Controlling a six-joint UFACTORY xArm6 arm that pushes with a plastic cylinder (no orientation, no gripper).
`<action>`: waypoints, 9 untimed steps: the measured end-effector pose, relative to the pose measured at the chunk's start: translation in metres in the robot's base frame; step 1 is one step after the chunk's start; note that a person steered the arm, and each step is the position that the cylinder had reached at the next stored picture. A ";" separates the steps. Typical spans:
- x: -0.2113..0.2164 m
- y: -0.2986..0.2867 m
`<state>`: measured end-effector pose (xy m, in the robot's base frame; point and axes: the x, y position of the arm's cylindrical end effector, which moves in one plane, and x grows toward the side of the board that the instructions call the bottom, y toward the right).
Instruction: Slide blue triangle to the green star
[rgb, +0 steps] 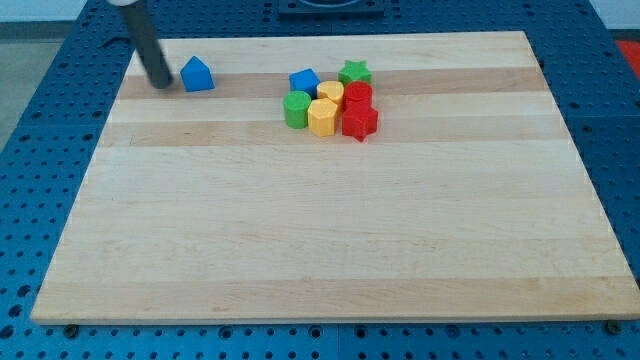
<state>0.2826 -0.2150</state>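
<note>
Bare board separates the blue triangle (198, 75) from the blue cube (304, 82) fronting the green star (354, 72).

Pale wooden bench (330, 240) on a blue perforated base (30, 120).

The bench's light planks run left to right under even, soft light; the blue surface with its rows of small holes borders it on all sides.

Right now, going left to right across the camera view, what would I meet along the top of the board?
My tip → blue triangle → blue cube → green star
</note>
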 end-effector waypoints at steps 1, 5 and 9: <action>-0.009 0.060; -0.051 0.095; -0.040 0.062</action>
<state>0.2429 -0.1534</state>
